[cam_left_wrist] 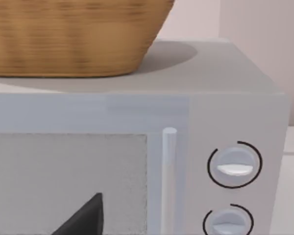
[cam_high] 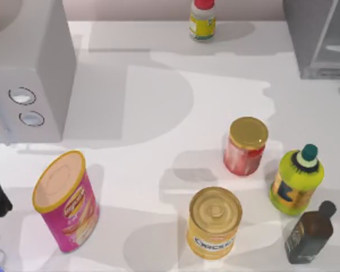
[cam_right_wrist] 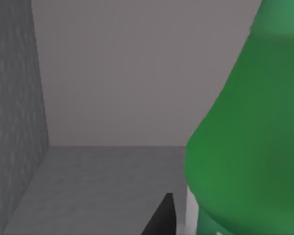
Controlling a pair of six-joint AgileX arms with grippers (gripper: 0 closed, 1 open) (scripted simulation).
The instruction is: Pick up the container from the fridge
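Top view: fridge (cam_high: 320,39) upper right of frame; cans on the desk (cam_high: 158,85).
Left wrist view: left arm parked facing the white box (cam_left_wrist: 225,112).
Right wrist view: container (cam_right_wrist: 250,147) close at right, inside the grey cabinet; right pincer's width — cannot tell. Approach step, I judge; next, centre, then close on the bottle.

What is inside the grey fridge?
A green bottle stands inside the fridge, seen close up from the right wrist, with grey walls and floor around it. Its cap and foot are out of frame. From above, the fridge hides its inside.
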